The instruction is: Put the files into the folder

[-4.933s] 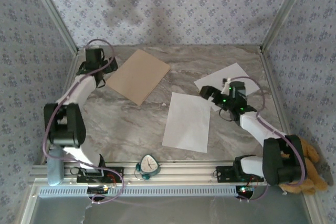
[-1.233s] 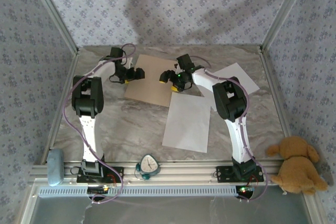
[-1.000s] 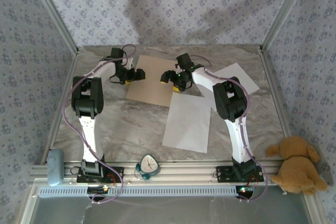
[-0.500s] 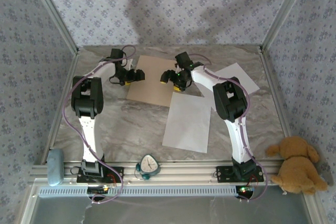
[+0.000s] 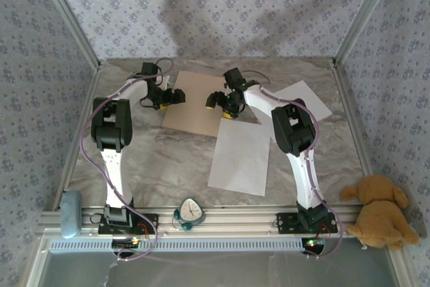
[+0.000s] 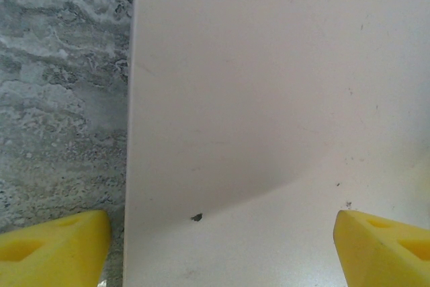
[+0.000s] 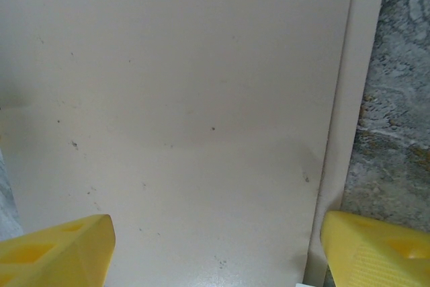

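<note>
Hovering spread-fingered at the folder's [image 5: 193, 111] edges, left gripper [image 5: 171, 97] and right gripper [image 5: 219, 107] may, seemingly, pinch both covers and drag it.

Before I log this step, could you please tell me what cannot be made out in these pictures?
- Top view: whether the left pincer and right pincer touch the folder; from above, their height cannot be read.
- Top view: part of the far white sheet, hidden under the right arm.
- Wrist views: the folder's full outline, cut off by the frame edges.
- Top view: any clip on the folder, too small to tell.
</note>
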